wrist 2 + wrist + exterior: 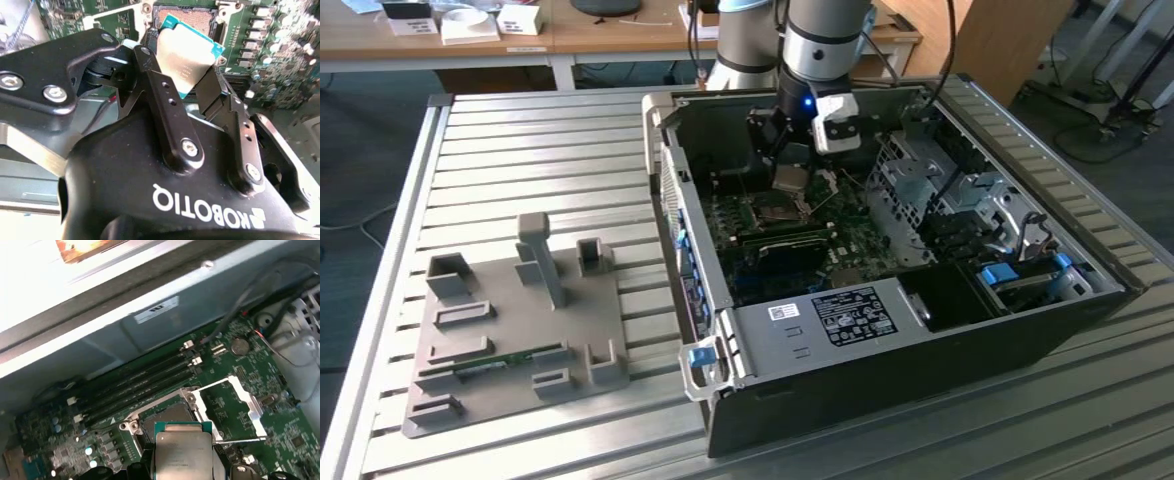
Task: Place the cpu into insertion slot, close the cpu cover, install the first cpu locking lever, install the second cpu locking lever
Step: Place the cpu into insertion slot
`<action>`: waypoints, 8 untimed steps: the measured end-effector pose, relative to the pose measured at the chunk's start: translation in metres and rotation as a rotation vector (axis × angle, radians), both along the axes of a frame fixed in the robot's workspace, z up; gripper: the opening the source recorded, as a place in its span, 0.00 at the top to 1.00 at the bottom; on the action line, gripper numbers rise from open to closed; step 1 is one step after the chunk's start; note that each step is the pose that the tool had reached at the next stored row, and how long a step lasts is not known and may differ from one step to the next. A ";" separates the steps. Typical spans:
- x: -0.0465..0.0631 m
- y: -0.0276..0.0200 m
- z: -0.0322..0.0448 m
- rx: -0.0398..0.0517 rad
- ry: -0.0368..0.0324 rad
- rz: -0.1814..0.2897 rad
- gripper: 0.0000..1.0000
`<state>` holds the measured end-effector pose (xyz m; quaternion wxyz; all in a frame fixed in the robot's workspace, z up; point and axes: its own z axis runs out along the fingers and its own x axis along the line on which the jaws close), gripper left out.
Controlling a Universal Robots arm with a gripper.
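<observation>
My gripper hangs inside the open computer case, shut on the cpu, a flat square chip with a silvery top and green edge. In the second wrist view the two black fingers pinch the cpu by opposite edges. The chip is held a little above the insertion slot, a square dark socket on the green motherboard. The cpu cover, a thin silver frame, is swung open beside the slot. A thin metal locking lever sticks out near it. In both wrist views the slot shows just beyond the cpu.
Long black memory slots run beside the socket, with the case wall just past them. Cables and a metal drive cage stand at the exterior view's right. A grey fixture plate holding a green memory stick lies outside the case.
</observation>
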<state>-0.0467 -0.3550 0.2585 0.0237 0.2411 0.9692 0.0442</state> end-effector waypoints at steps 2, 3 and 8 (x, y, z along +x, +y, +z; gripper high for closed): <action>0.000 0.0000 0.0000 0.0001 -0.0001 -0.036 0.46; 0.000 0.0000 0.0000 0.0001 0.0000 -0.055 0.46; 0.000 0.0000 0.0000 0.0000 0.0000 -0.146 0.46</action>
